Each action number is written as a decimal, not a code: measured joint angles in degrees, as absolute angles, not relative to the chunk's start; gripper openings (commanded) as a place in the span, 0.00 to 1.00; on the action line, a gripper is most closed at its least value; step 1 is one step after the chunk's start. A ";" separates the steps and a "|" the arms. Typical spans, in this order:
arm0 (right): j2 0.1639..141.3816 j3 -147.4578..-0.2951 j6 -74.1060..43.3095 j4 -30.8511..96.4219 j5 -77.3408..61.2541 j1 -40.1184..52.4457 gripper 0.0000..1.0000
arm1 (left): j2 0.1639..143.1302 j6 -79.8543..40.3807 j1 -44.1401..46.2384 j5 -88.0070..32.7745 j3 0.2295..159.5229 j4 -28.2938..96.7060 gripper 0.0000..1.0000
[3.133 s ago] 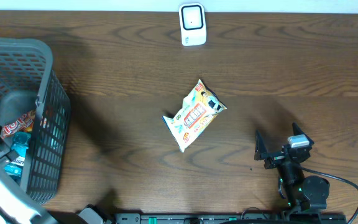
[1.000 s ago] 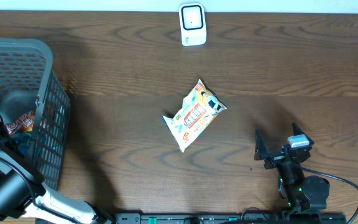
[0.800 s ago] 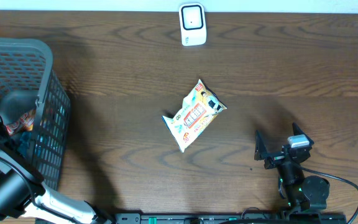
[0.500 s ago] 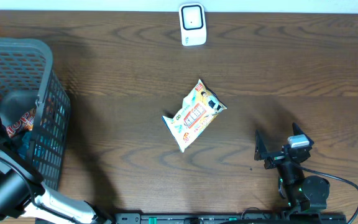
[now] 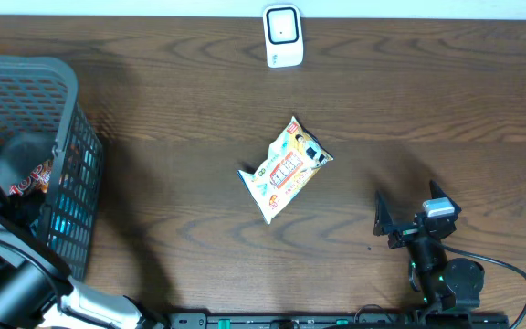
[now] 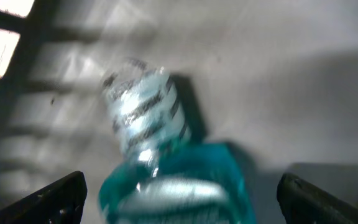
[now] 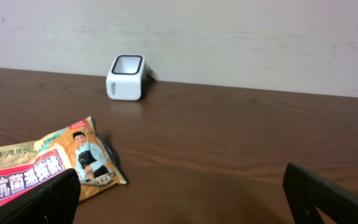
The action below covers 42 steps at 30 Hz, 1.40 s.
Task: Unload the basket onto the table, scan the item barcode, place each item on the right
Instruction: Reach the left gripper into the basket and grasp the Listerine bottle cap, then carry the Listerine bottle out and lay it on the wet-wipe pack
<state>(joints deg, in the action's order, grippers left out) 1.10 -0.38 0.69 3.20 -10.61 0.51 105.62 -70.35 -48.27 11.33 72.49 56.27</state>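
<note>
Left gripper (image 6: 180,183): jaws spread wide, down inside the basket (image 5: 69,212) and aimed at a teal pack (image 6: 219,186). View is blurred; no pinch is visible.
Why there: judged to be fetching an item for scanning, and the wide jaws suit a pack of that breadth.
Right gripper (image 7: 180,186): jaws spread, holding nothing, raised over the table (image 5: 446,110) at the near right. Probably parked clear of the working lane.
Basket contents: the teal pack and a red-lettered wrapper (image 5: 27,183). Anything else is hidden by the mesh and the left arm.
Scanner (image 5: 282,35): upright at the far edge, window facing the arms, so a barcode must be turned toward it.
Packet: flat at mid-table, printed face up, well apart from both grippers and between the scanner and the near edge.
Barcode: not visible on any item.
Task status: nothing is at the scanner yet.
</note>
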 measured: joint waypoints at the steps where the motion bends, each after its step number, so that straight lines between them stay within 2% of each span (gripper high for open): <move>1: 1.10 -0.38 0.69 3.20 -10.61 0.51 0.99 | 104.81 -70.22 -48.27 10.33 72.49 56.97 0.98; 9: 1.10 -0.38 0.69 3.20 -10.61 0.51 0.99 | 103.28 -70.02 -48.27 7.33 72.12 57.63 0.98; 20: 1.10 -0.38 0.69 3.20 -10.61 0.51 0.99 | 101.45 -70.02 -48.21 7.40 63.13 46.00 0.98; 22: 1.10 -0.38 0.69 3.20 -10.61 0.51 0.99 | 101.23 -70.02 -48.18 7.55 62.83 45.76 0.86; 24: 1.10 -0.38 0.69 3.20 -10.61 0.51 0.99 | 101.19 -69.60 -48.16 8.12 62.65 45.47 0.77; 30: 1.10 -0.38 0.69 3.20 -10.61 0.49 0.99 | 101.14 -68.88 -48.14 9.89 62.57 44.95 0.60; 42: 1.10 -0.38 0.69 3.18 -10.61 0.51 0.99 | 99.13 -59.77 -48.16 9.65 67.79 47.33 0.59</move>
<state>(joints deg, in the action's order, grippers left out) 1.10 -0.38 0.69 3.18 -10.61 0.51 99.13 -59.77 -48.16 9.65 67.79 47.33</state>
